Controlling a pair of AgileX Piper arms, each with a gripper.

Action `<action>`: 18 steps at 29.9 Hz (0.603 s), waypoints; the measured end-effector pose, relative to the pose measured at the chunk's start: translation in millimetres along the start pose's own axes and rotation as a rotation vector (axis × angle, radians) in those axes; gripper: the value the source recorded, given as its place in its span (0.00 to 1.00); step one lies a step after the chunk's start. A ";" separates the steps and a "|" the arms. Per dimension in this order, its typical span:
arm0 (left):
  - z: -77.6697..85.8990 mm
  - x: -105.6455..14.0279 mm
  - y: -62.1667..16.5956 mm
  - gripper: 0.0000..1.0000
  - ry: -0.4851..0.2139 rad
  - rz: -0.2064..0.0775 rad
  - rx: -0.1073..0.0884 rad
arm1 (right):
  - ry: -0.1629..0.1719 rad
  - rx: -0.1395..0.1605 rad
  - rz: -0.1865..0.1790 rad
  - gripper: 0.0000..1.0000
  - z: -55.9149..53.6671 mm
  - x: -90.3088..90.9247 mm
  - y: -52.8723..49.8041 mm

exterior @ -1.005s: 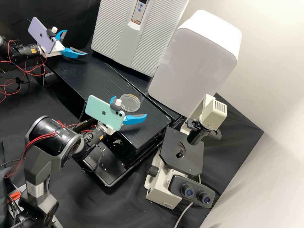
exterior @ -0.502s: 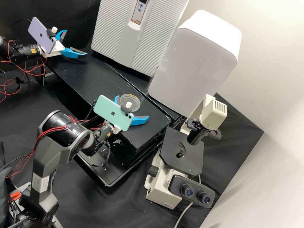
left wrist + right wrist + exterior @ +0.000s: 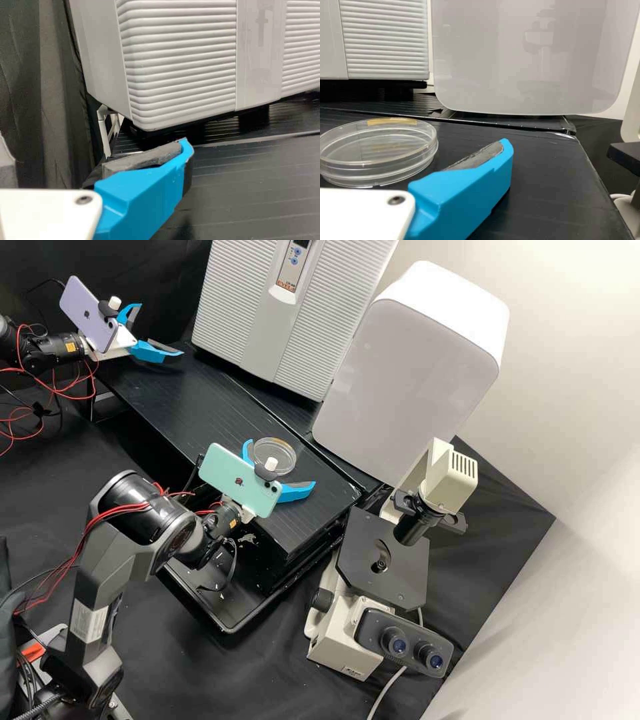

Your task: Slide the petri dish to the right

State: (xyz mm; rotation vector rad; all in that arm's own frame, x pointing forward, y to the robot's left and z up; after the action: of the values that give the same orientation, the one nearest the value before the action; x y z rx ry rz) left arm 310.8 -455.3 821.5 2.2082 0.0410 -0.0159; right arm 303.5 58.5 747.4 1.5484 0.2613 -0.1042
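The clear petri dish [image 3: 280,451] lies flat on the raised black platform [image 3: 200,407], near its right end. My right gripper [image 3: 275,471] is open, low over the platform. One blue finger [image 3: 248,452] is on the dish's left and the other finger [image 3: 297,491] on its near side. In the right wrist view the dish [image 3: 377,150] sits just beside one blue finger [image 3: 470,192]; I cannot tell if they touch. My left gripper [image 3: 143,330] hangs open at the platform's far left end, its finger [image 3: 145,192] close to the ribbed machine's base.
A ribbed white machine [image 3: 293,307] and a smooth white box [image 3: 413,367] stand behind the platform. A microscope [image 3: 393,573] stands off its right end, beyond the edge. Bare platform lies right of the dish [image 3: 545,170]. Red cables [image 3: 27,387] trail at the left.
My right arm has moved forward and to the right, bringing its open fingers around the dish. The dish itself has barely shifted. The left arm has not moved.
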 end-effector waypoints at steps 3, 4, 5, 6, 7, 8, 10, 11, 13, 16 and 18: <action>0.0 0.0 0.0 1.00 0.000 0.000 0.000 | 0.000 -0.004 -0.011 1.00 1.5 0.0 0.6; 0.0 0.0 0.0 1.00 0.000 0.000 0.000 | -0.002 -0.003 -0.015 1.00 2.5 -0.1 1.0; 0.0 0.0 0.0 1.00 0.000 0.000 0.000 | -0.001 -0.004 -0.016 1.00 3.1 -0.1 1.5; 0.0 0.0 0.0 1.00 0.000 0.000 0.000 | 0.000 -0.003 -0.017 1.00 3.4 -0.1 1.8; 0.0 0.0 0.0 1.00 0.000 0.000 0.000 | 0.000 -0.004 -0.017 1.00 4.1 -0.1 2.4; 0.0 0.0 0.0 1.00 0.000 0.000 0.000 | 0.001 -0.003 -0.019 1.00 4.6 -0.2 2.9; 0.0 0.0 0.0 1.00 0.000 0.000 0.000 | -0.001 -0.004 -0.016 1.00 6.0 -0.4 5.0; 0.0 0.0 0.0 1.00 0.000 0.000 0.000 | -0.006 -0.006 -0.017 1.00 7.8 -1.3 5.4; 0.0 0.0 0.0 1.00 0.000 0.000 0.000 | -0.009 -0.007 -0.016 1.00 9.0 -2.3 6.1; 0.0 0.0 0.0 1.00 0.000 0.000 0.000 | -0.021 -0.006 -0.011 1.00 12.2 -5.8 8.3; 0.0 0.0 0.0 1.00 0.000 0.000 0.000 | -0.024 -0.005 -0.003 1.00 13.8 -7.7 10.2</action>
State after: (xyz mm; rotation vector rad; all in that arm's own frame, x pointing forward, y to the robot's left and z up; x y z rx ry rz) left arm 310.8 -455.3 821.5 2.2082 0.0410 -0.0159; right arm 299.8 44.3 759.2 1.5406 0.2440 -0.1242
